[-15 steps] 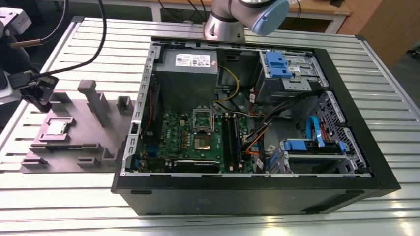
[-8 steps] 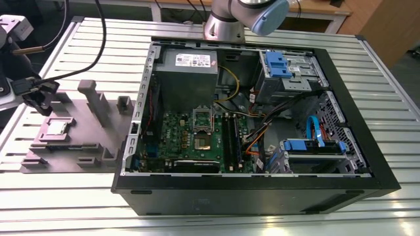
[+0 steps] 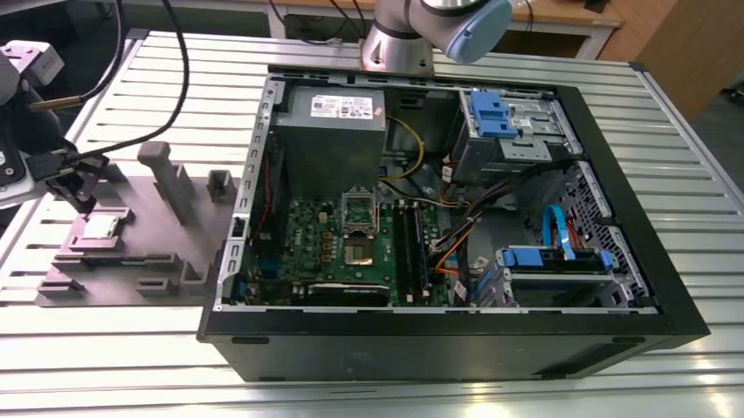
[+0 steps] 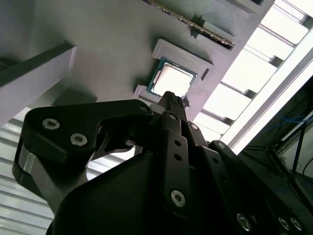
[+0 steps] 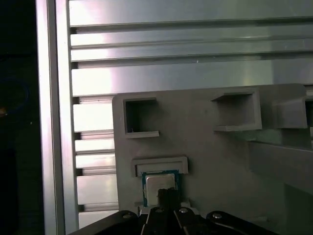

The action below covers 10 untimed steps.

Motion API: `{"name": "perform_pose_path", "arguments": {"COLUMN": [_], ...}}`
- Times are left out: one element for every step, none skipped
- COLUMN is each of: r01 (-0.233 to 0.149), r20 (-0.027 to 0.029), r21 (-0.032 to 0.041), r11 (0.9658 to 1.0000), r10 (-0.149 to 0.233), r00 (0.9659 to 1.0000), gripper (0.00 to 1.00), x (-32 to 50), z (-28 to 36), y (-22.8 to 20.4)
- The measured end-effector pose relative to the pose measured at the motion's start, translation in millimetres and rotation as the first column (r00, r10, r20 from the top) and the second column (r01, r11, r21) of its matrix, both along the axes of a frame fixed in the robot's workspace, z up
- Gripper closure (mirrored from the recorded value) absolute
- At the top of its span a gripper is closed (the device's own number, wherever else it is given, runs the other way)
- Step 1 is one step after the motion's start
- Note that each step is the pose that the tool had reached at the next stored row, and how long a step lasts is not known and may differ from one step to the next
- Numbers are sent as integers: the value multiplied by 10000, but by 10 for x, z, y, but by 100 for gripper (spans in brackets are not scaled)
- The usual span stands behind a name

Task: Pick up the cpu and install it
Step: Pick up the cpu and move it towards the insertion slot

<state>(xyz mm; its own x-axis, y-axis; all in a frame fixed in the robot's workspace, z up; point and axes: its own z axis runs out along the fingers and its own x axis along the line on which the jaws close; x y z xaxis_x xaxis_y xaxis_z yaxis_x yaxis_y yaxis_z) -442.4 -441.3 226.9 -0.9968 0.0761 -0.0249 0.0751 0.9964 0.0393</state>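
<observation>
Just beyond the claw point(image 4: 170, 98) tips lies the cpu point(image 4: 172, 80), flat in its tray point(image 5: 220, 156) recess; jaws pinched together, empty, so a clean pick wants them centred, square to its edges

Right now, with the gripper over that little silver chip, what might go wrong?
1. The gripper hangs just over the cpu, which lies in a shallow pocket of the grey tray; a slightly off-centre grasp might tilt or jam it against the pocket's rim.
2. The socket lies deep inside the open case, with orange cables nearby; the gripper could snag them.
</observation>
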Motion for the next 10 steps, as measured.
{"name": "perform_pose_path", "arguments": {"r01": [1, 2, 2, 0, 0, 0, 0, 0, 0, 0], "r20": [0, 0, 0, 0, 0, -1, -1, 0, 2, 2], "r21": [-1, -1, -3, -4, -5, -6, -7, -7, -6, -6], "r11": [10000, 10000, 10000, 10000, 10000, 10000, 10000, 10000, 10000, 10000], "r10": [-1, -2, -2, 0, 0, 0, 0, 0, 0, 0], "r00": [10000, 10000, 10000, 10000, 10000, 10000, 10000, 10000, 10000, 10000], "gripper": [90, 90, 90, 90, 90, 90, 90, 90, 90, 90], "x": [-4, -7, -9, -11, -12, -14, -16, -16, -16, -17], "z": [-18, -34, -47, -59, -70, -80, -91, -101, -114, -128], "y": [-3, -7, -10, -16, -22, -28, -34, -39, -45, -52]}}
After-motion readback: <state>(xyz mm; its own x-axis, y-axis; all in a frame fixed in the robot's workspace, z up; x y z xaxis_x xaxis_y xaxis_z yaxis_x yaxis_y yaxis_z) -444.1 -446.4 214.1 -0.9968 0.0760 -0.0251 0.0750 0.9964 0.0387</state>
